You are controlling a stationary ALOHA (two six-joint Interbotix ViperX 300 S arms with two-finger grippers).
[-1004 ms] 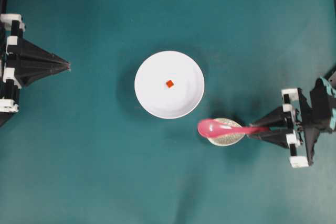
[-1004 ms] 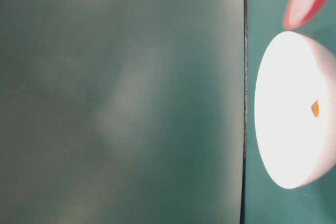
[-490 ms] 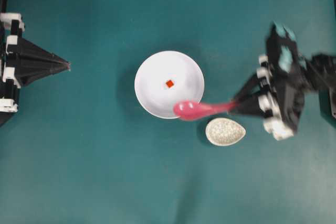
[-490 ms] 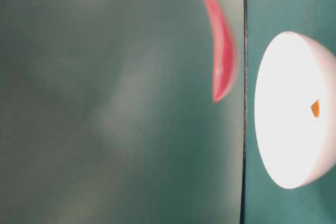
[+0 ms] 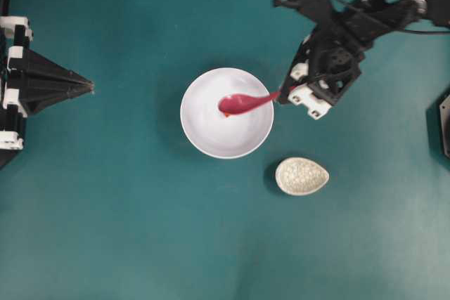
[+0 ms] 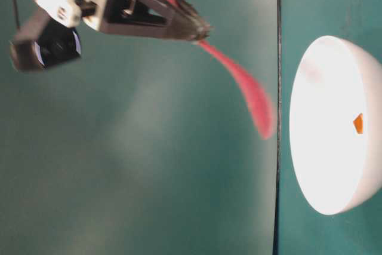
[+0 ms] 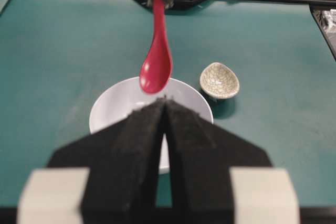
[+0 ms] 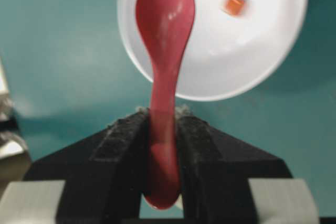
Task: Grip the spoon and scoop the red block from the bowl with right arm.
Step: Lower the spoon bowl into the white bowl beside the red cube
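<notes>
while the left hand (image 5: 90,88) is being kept pressed together, the spoon (image 5: 242,103) is being pinched by the right hand (image 5: 283,95) above the bowl (image 5: 211,138).

Your right gripper (image 5: 281,94) now sits just right of the bowl (image 5: 204,142), no longer beside the speckled dish (image 5: 301,176). The spoon (image 5: 242,102) now hangs over the bowl.

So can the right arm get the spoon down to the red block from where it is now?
Probably yes. The right gripper holds the spoon above the bowl, and nothing lies on the red block.
</notes>
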